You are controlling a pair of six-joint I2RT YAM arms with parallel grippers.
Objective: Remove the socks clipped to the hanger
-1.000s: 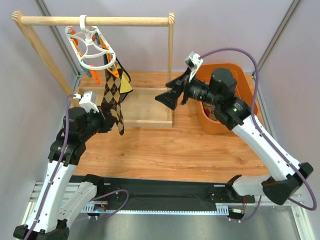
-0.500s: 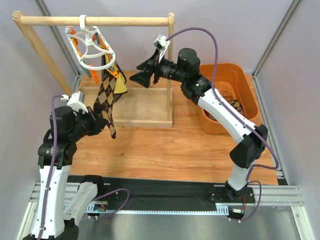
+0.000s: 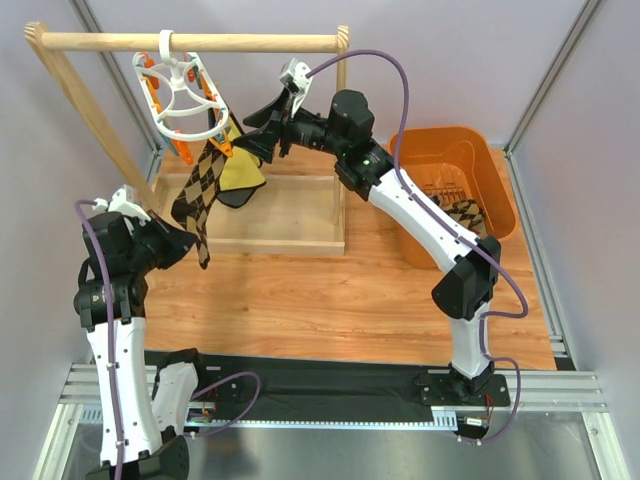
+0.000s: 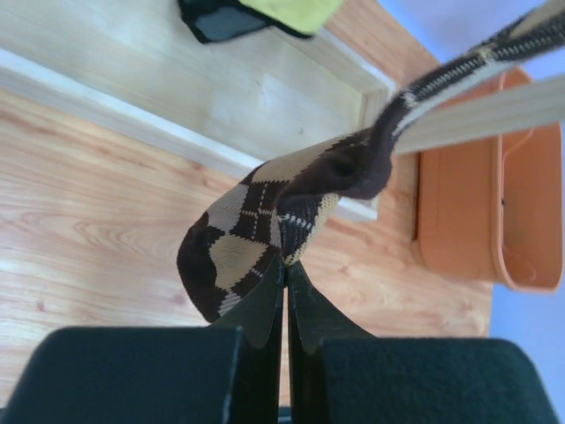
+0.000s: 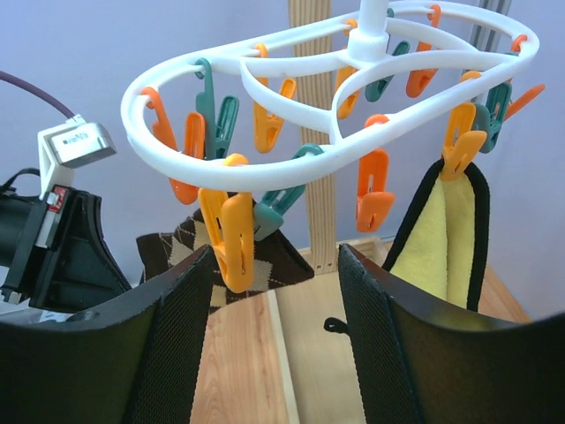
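The white ring hanger (image 3: 185, 95) hangs by its hook from the wooden rail, with orange and teal clips dangling. An argyle sock (image 3: 200, 190) is held by a clip at its top and stretched down-left to my left gripper (image 3: 193, 243), which is shut on its foot (image 4: 256, 238). A yellow sock with black edging (image 3: 240, 170) hangs from an orange clip beside it. My right gripper (image 3: 255, 125) is open just right of the hanger. In the right wrist view its fingers (image 5: 190, 291) flank an orange clip (image 5: 231, 238) and the argyle sock's top (image 5: 274, 261), under the ring (image 5: 335, 97).
An orange bin (image 3: 480, 150) stands at the right with socks inside (image 3: 462, 212). The wooden rail frame (image 3: 200, 42) has a tray base (image 3: 290, 215) and an upright post (image 3: 342, 120) close behind my right arm. The left arm's body shows in the right wrist view (image 5: 53, 247).
My right arm has swung from the orange bin leftward up to the hanger. My left gripper has moved left, pulling the argyle sock taut at a slant.
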